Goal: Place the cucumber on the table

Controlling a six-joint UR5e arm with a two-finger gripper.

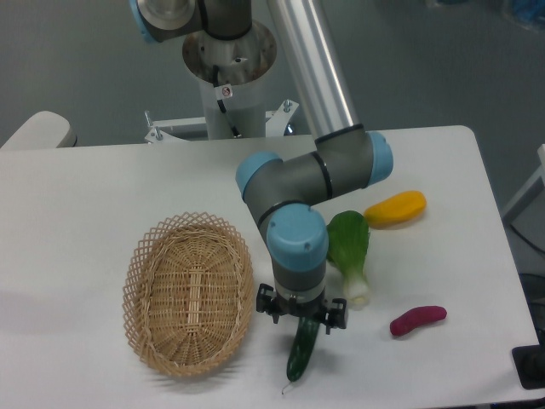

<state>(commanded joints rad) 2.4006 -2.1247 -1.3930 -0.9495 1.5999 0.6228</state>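
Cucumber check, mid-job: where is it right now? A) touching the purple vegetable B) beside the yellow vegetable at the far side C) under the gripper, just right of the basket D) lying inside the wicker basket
C: the cucumber hangs below the gripper, outside the basket on its right.

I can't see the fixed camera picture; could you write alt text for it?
A robot arm's pincer holds a dark green cucumber low over a white table, beside an empty wicker basket. A leafy green vegetable, a yellow vegetable and a purple one lie nearby.
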